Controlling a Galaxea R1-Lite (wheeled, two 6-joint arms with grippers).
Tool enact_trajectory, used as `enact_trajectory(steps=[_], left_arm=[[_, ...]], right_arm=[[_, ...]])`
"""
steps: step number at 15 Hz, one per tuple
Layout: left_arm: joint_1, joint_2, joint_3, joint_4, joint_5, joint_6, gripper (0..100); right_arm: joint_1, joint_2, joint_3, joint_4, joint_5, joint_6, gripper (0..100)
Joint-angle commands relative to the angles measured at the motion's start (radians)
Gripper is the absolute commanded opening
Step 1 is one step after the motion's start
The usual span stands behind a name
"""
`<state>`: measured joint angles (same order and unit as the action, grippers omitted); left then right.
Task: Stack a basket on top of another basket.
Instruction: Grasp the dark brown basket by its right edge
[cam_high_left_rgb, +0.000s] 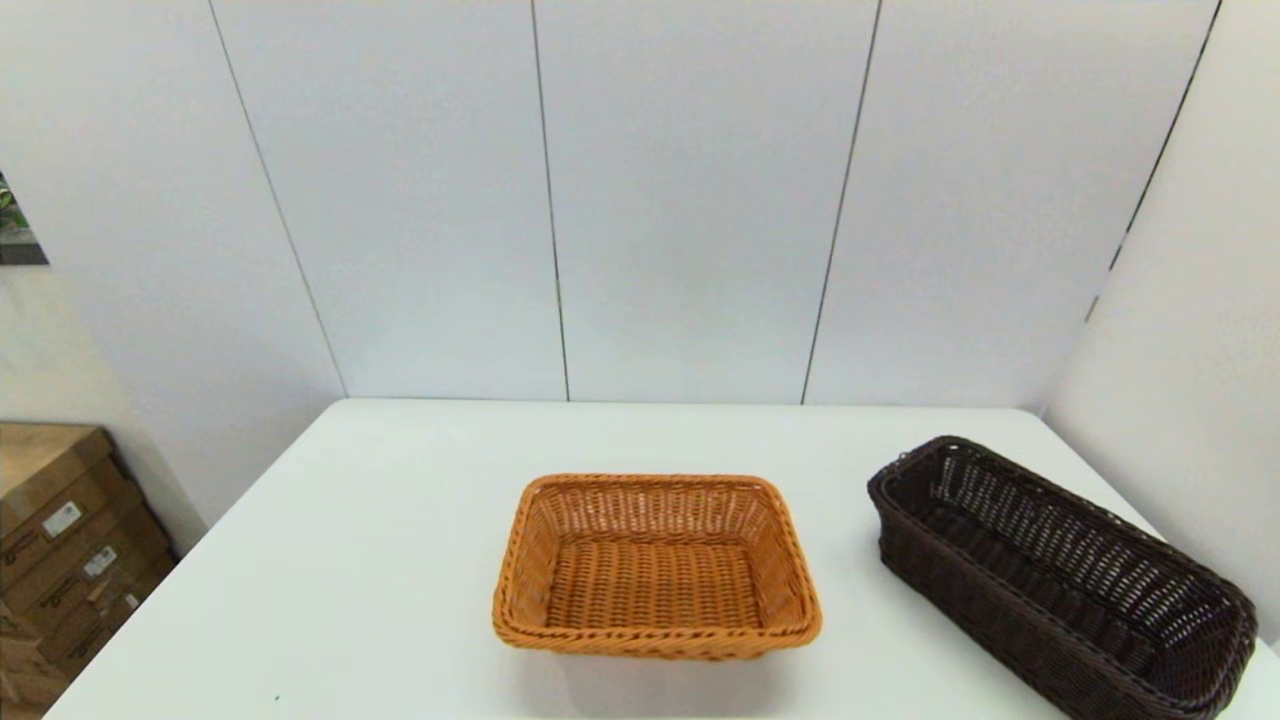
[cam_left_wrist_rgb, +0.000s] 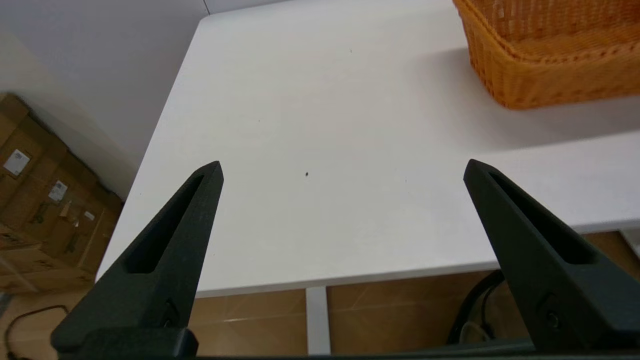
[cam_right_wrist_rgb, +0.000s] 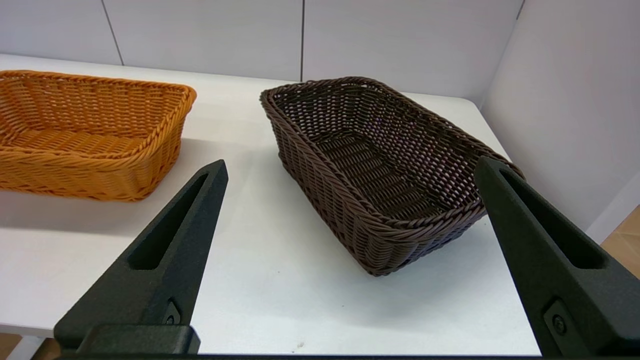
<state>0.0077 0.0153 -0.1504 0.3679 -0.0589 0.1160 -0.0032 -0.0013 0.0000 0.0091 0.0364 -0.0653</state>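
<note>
Since nothing's been picked up yet, I'm just sizing things up: the dark brown basket (cam_high_left_rgb: 1065, 575) sits well off to the right of the orange basket (cam_high_left_rgb: 655, 565), angled, both flat on the white table (cam_high_left_rgb: 380, 560). My right gripper (cam_right_wrist_rgb: 350, 167) hangs short of the dark basket's near end with fingers spread wide, holding nothing; the left gripper (cam_left_wrist_rgb: 342, 167) is parked off the orange basket's left side, also spread and empty. My worry is the open weave: pinch the rim off-centre and the long basket could tilt, then land skewed on the orange rim instead of nesting.
</note>
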Motion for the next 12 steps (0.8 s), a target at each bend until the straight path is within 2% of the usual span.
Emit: enact_trajectory(steps=[1, 12], left_arm=[[0.000, -0.017, 0.019, -0.024, 0.025, -0.070, 100], [0.000, -0.017, 0.032, -0.061, 0.050, -0.094, 100]], right_arm=[[0.000, 0.000, 0.000, 0.000, 0.000, -0.001, 100], [0.000, 0.000, 0.000, 0.000, 0.000, -0.001, 100]])
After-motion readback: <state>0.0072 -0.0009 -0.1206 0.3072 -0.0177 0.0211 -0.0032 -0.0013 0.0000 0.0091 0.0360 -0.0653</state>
